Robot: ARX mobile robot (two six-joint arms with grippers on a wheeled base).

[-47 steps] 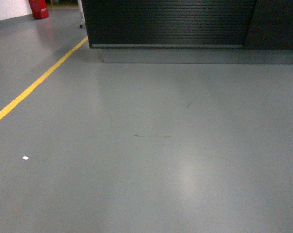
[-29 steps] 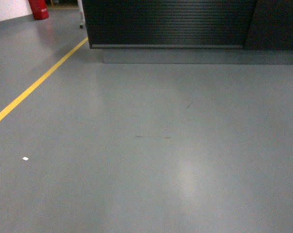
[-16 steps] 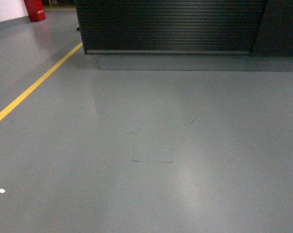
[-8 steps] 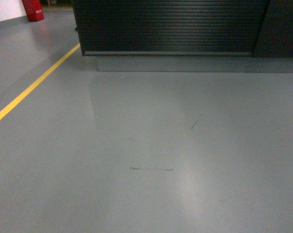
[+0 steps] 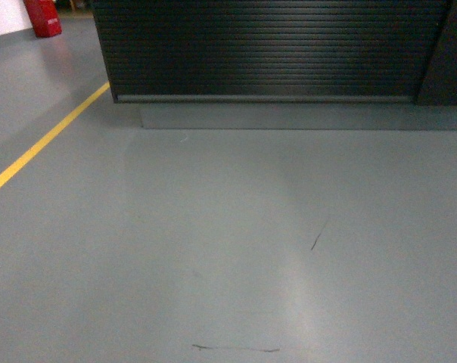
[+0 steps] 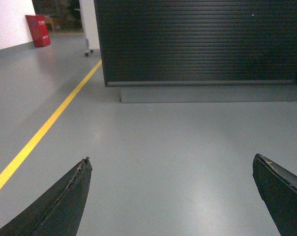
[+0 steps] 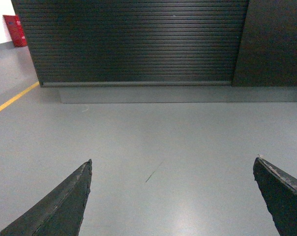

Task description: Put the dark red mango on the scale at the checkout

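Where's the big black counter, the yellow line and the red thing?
checkout [image 5: 266, 53], head view, on its ribbed front.
yellow line [image 5: 39, 144], head view, on the floor stripe's middle.
red thing [image 6: 39, 30], left wrist view, on its front face.

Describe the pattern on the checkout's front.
Fine horizontal ribbed slats, black, on the checkout; clearest in the right wrist view.

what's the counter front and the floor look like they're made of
The checkout front looks like matte black slatted panelling, metal or laminate; fine horizontal ribs show, material unclear. The floor looks like smooth grey painted or epoxy-coated concrete: seamless, with soft light reflections and scuff marks.
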